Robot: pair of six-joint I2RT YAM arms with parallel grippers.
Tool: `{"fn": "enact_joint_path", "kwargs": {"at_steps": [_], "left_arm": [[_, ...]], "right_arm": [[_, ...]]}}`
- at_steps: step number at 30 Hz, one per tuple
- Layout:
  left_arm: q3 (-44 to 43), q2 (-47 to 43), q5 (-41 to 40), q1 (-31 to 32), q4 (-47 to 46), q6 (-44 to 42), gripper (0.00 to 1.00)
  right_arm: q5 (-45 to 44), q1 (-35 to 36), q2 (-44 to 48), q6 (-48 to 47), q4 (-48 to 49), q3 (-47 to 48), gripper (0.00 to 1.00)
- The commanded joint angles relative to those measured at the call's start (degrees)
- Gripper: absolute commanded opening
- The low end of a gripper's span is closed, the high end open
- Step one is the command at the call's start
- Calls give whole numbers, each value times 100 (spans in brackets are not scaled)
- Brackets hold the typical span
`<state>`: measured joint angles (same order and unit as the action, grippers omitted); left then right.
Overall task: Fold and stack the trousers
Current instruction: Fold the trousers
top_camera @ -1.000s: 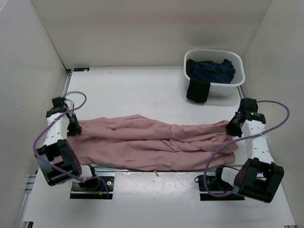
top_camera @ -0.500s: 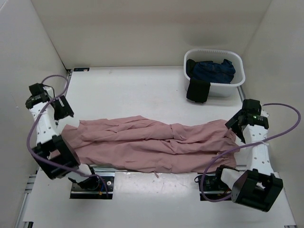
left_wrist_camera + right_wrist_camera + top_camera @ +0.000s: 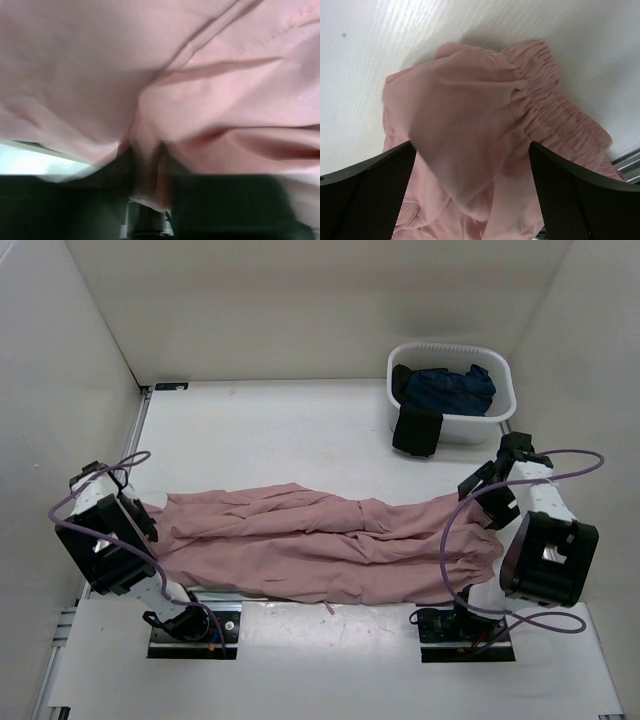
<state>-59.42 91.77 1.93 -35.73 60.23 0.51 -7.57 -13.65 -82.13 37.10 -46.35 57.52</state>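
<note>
Trousers (image 3: 320,545) lie stretched lengthwise on the near table (image 3: 280,430), waistband to the right; left gripper (image 3: 147,160) nipped on a leg-end fold, right gripper (image 3: 471,150) gaping over the waistband; suggest pinching both ends squarely before folding, lest thin fabric slip.

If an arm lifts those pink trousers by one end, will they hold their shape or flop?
Probably flop: the trousers lie flat and wrinkled on the table, so a lifted end would likely drape. The soft folds suggest thin, light cloth. The gathered waistband may offer a thicker grip.
</note>
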Motion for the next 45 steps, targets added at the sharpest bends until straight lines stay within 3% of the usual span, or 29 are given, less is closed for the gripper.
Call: {"fn": "enact_joint_path", "kwargs": {"at_steps": [1, 2, 5, 7, 8, 10, 11, 12, 13, 19, 21, 25, 27, 29, 30, 31, 32, 33, 36, 39, 43, 45], "left_arm": [[88, -159, 456, 22, 77, -51, 18], [88, -159, 457, 22, 129, -51, 14], [-113, -159, 457, 22, 130, -51, 14], [-324, -229, 334, 22, 182, -51, 14], [-412, -229, 334, 22, 182, -51, 14], [-815, -229, 264, 22, 60, -51, 14], [-1026, -229, 264, 22, 59, -51, 14], [-1585, -38, 264, 22, -10, -51, 14], [-1930, 77, 264, 22, -11, -51, 14], [-4671, 755, -86, 162, 208, -51, 14], [-4754, 616, -289, 162, 209, -51, 14], [-3264, -541, -694, -74, -18, -51, 14], [-2025, -939, -1053, -215, -195, -51, 14], [-1313, -1413, -1395, -495, -370, -51, 14], [-735, -1529, -1398, -610, -502, -51, 14], [-468, -1643, -1398, -715, -503, -51, 14], [-231, -1810, -1398, -873, -581, -51, 14], [224, -1864, -1319, -875, -582, -51, 14], [728, -1926, -1012, -875, -723, -51, 14], [835, -1873, -1011, -875, -723, -51, 14], [1046, -2031, -1011, -875, -776, -51, 14], [1107, -2171, -1011, -875, -776, -51, 14]], "right_arm": [[292, -24, -347, 87, 187, -39, 97], [239, -24, -400, 87, 266, -39, 97], [-7, -24, -680, 87, 328, 22, 97], [-7, -76, -848, 87, 416, 84, 85], [-7, -76, -1031, 87, 416, 163, 66], [-147, -76, -1217, 87, 556, 347, 39], [-200, -76, -1366, 34, 557, 435, 11], [-201, -76, -1367, -62, 557, 714, 3], [-296, 2, -1428, -132, 557, 900, 0], [-236, 73, -886, -721, 504, 2271, 0], [-175, 73, -289, -783, 504, 2221, 0], [-104, 73, 1089, -644, 338, 794, 0], [-104, -5, 1487, -503, 93, 132, 0], [-331, -155, 2015, -248, -128, -736, 7], [-402, -382, 2190, -160, -277, -1012, 18], [-403, -506, 2540, -81, -278, -1275, 60], [-403, -638, 2692, 41, -278, -1522, 84], [-403, -735, 2772, 43, -278, -1872, 97], [8, -797, 2772, -9, 124, -2025, 99], [143, -797, 2851, -107, 39, -1422, 99], [-453, -797, 3176, 164, -1083, -576, 98], [-456, -797, 3517, 620, -1437, -444, 91]]}}
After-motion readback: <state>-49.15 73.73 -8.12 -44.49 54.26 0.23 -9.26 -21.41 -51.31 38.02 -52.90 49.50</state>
